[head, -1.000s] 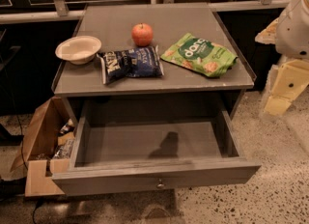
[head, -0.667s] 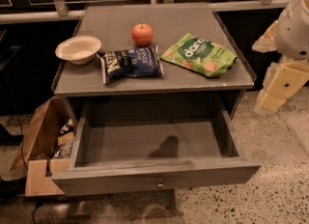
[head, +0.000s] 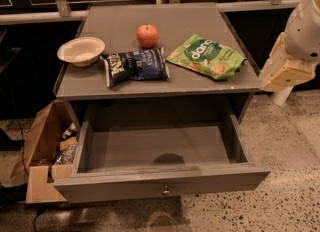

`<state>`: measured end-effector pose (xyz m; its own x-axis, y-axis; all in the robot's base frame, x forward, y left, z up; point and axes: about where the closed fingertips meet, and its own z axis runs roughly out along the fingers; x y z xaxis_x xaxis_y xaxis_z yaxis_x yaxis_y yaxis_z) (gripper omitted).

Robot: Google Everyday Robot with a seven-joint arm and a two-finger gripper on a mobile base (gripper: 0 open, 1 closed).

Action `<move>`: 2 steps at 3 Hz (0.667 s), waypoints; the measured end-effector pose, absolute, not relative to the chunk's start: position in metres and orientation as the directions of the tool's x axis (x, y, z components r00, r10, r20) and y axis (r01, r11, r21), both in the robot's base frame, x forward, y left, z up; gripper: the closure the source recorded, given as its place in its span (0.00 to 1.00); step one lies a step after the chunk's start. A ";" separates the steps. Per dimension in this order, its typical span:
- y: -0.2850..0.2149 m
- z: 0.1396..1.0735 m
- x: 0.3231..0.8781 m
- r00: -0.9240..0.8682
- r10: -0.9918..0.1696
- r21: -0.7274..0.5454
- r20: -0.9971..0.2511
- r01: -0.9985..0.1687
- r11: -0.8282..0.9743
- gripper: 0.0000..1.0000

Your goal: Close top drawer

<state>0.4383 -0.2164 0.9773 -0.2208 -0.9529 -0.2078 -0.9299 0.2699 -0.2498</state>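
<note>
The top drawer (head: 160, 188) of the grey cabinet is pulled out wide toward me. Its box is empty, and its flat front carries a small round metal knob (head: 165, 192) at centre. My gripper (head: 286, 71) is at the right edge of the camera view, at the end of the white arm. It hangs beside the cabinet's right side, higher than the top, and is well apart from the drawer front.
On the cabinet top (head: 200, 83) lie a white bowl (head: 81, 51), a red apple (head: 147, 35), a dark chip bag (head: 135, 65) and a green snack bag (head: 206, 56). A cardboard box (head: 42, 161) with items stands on the floor at the left.
The arm at the right has stayed in place, while its gripper has been closing. The drawer and the items on top have not moved.
</note>
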 end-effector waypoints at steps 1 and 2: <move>-0.216 0.977 0.438 -0.221 -0.953 -0.250 -0.208 -0.930 0.270 0.89; -0.216 0.977 0.438 -0.221 -0.953 -0.250 -0.208 -0.930 0.270 1.00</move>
<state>0.4382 -0.2164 0.9772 -0.2208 -0.9529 -0.2079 -0.9299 0.2700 -0.2498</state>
